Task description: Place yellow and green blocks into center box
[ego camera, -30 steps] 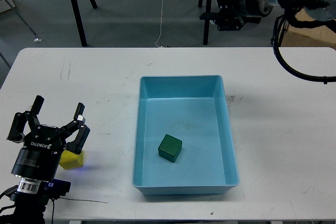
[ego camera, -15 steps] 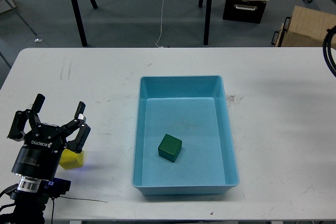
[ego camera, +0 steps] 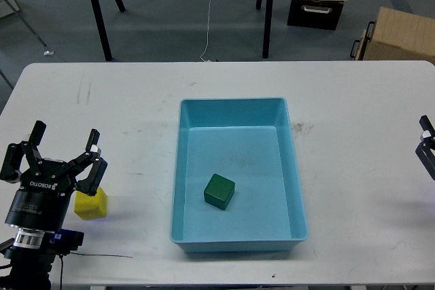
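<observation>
Gaping left gripper [ego camera: 61,149] (holding nothing) high above table, right gripper [ego camera: 428,151] unclear

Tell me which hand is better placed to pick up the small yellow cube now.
Left. The left hand is open well above the level of the small yellow cube, left of the light-blue plastic tray. The right hand barely shows at the far right edge.
</observation>
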